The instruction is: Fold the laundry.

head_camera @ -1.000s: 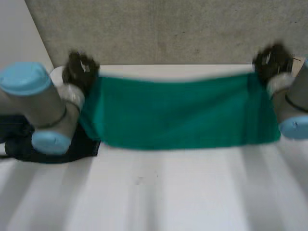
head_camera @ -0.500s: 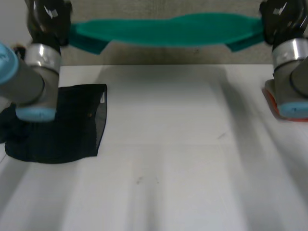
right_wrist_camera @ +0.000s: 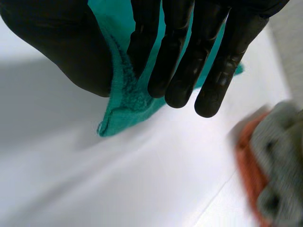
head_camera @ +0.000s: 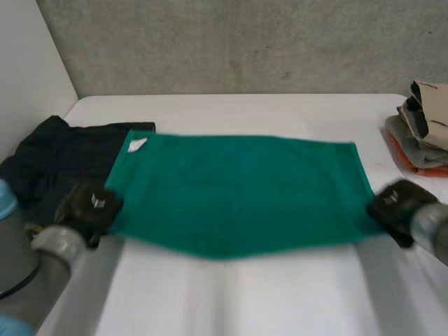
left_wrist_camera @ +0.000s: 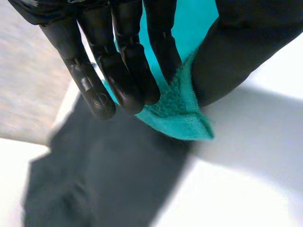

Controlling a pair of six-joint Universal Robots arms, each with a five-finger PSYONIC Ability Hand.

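A green towel [head_camera: 238, 192] is stretched out over the middle of the white table [head_camera: 231, 301], with a small white tag near its far left corner. My left hand [head_camera: 87, 206] pinches the towel's near left corner [left_wrist_camera: 182, 111] between straight fingers [left_wrist_camera: 128, 71] and thumb. My right hand [head_camera: 393, 204] pinches the near right corner [right_wrist_camera: 125, 106] the same way, fingers [right_wrist_camera: 182, 61] against thumb. The near edge sags a little between the two hands.
A dark garment [head_camera: 59, 157] lies on the table at the left, partly under the towel's left edge, and also below my left hand's fingertips [left_wrist_camera: 94, 170]. A pile of folded laundry [head_camera: 423, 129] in orange, grey and beige sits at the right edge [right_wrist_camera: 270, 179].
Both hands swung the towel up high at the back, then brought it down and toward me. It is still being laid on the table, with the hands holding its near corners above the surface.
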